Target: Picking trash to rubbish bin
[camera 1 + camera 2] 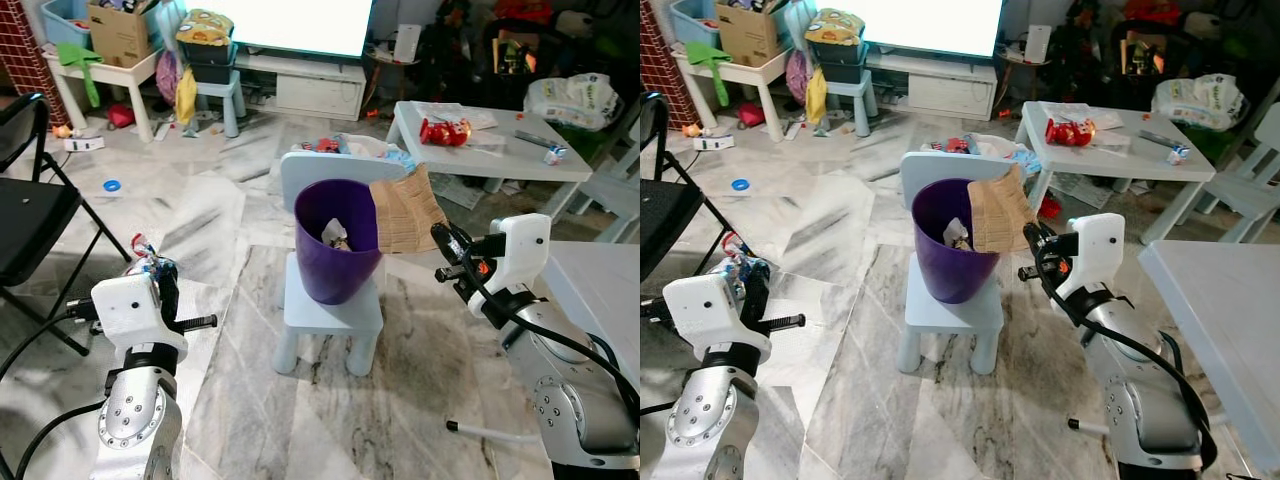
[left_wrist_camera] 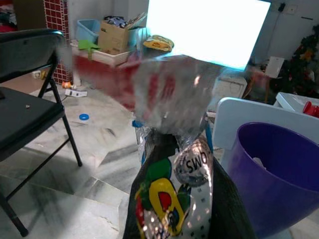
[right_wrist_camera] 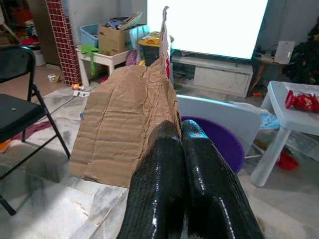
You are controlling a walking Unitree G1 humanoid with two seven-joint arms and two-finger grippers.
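Note:
A purple rubbish bin (image 1: 337, 241) stands on a small pale blue chair (image 1: 330, 308), with crumpled trash (image 1: 335, 234) inside. My right gripper (image 1: 444, 240) is shut on a brown cardboard piece (image 1: 404, 212), held at the bin's right rim. In the right wrist view the cardboard (image 3: 124, 128) rises past the two closed fingers (image 3: 159, 194). My left gripper (image 1: 150, 262) is low at the left, shut on a shiny snack wrapper (image 2: 177, 184), left of the bin (image 2: 276, 174).
A black folding chair (image 1: 30, 215) stands at the left. A white low table (image 1: 490, 145) with a red packet (image 1: 445, 131) is behind the bin. Another white table's corner (image 1: 600, 275) is at the right. Boxes and clutter line the far wall.

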